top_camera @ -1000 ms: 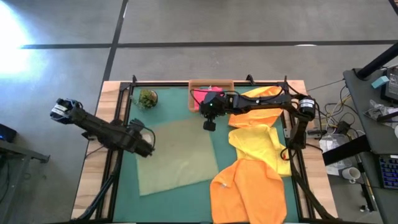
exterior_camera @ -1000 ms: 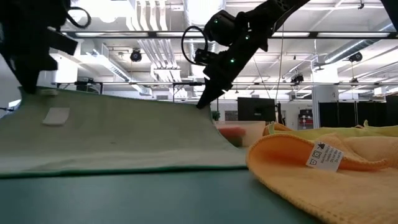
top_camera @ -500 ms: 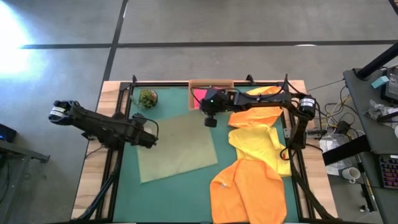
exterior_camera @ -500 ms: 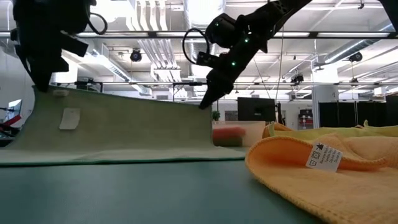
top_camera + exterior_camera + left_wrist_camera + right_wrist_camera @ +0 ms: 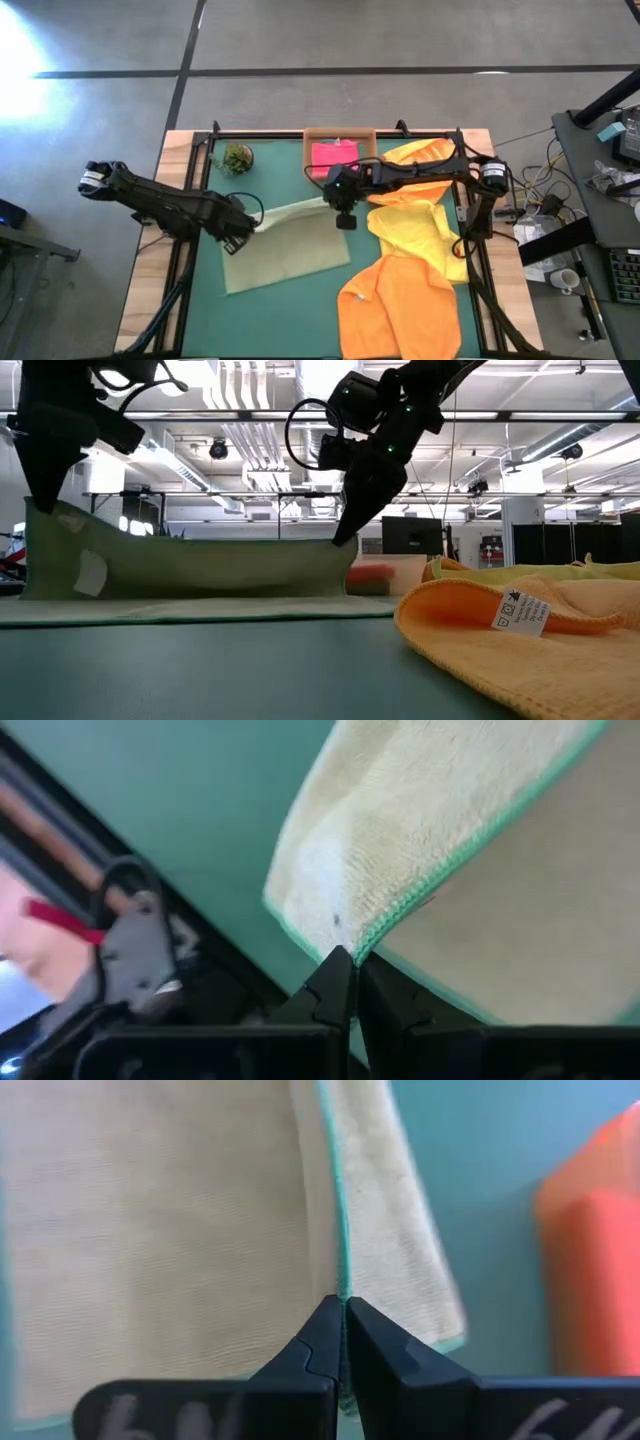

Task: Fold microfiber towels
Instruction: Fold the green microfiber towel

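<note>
Towels of microfiber lie across the green table mat (image 5: 205,305): in the high view a pale sage green towel (image 5: 290,255) is spread left of centre with its far edge lifted, the left end effector (image 5: 243,226) clamped on one raised corner and the right end effector (image 5: 343,212) clamped on the other, the strip of cloth stretched between them; a yellow towel (image 5: 415,235) and an orange towel (image 5: 400,305) lie heaped on the right side of the table, and a hot pink towel (image 5: 333,154) sits folded in the cardboard tray (image 5: 340,133) at the far edge, with a small leafy ball (image 5: 237,158) near the far left corner; in the low view the sage green towel (image 5: 200,568) stands up like a low wall from the mat, hung between the left end effector (image 5: 36,500) and the right end effector (image 5: 345,538), a white tag showing on it near its left end, while the orange towel (image 5: 470,635) with its label fills the near right; in the left wrist view the fingers (image 5: 335,982) are pressed together on the towel's green-stitched hem (image 5: 440,880); in the right wrist view the fingers (image 5: 325,1330) are likewise closed on the folded hem (image 5: 340,1210), the pink towel (image 5: 590,1270) off to one side
</note>
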{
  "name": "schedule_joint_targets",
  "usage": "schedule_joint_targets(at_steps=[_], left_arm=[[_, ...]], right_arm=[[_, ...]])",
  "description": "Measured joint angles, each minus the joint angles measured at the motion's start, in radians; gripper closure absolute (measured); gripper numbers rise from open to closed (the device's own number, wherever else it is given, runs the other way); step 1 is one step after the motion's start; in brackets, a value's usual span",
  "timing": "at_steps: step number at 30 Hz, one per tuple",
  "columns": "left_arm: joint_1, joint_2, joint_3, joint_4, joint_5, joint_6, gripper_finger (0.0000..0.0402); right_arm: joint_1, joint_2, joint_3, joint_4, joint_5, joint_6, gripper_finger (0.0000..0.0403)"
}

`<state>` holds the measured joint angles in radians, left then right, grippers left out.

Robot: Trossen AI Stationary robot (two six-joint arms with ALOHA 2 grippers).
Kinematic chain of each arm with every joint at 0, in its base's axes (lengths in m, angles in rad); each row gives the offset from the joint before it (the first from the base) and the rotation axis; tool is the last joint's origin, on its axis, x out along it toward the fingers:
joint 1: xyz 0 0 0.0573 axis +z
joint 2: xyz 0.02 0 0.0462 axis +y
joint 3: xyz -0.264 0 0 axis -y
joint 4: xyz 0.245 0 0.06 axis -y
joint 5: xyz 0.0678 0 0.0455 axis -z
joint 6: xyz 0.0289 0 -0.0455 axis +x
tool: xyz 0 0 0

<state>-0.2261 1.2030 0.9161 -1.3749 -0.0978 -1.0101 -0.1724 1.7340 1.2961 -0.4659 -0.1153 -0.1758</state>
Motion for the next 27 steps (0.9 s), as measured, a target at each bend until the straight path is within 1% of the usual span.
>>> schedule_joint_targets(at_steps=[5, 13, 15, 18, 27], left_arm=[[-0.005, 0.000, 0.000, 0.058, 0.065, 0.001, 0.0401], [-0.058, 0.000, 0.000, 0.075, 0.239, -0.004, 0.0401], [-0.075, 0.000, 0.000, 0.097, 0.288, -0.005, 0.0401], [-0.096, 0.005, 0.000, 0.141, 0.350, -0.026, 0.0401], [-0.136, 0.050, -0.001, 0.313, 0.395, -0.058, 0.0401]], right_arm=[[0.032, 0.000, 0.000, -0.050, -0.071, 0.054, 0.0394], [0.084, 0.000, 0.000, -0.082, -0.096, 0.073, 0.0394], [0.097, 0.000, 0.000, -0.081, -0.124, 0.073, 0.0394], [0.122, 0.000, 0.000, -0.084, -0.129, 0.073, 0.0394], [0.195, 0.000, -0.006, -0.086, -0.131, 0.105, 0.0394]])
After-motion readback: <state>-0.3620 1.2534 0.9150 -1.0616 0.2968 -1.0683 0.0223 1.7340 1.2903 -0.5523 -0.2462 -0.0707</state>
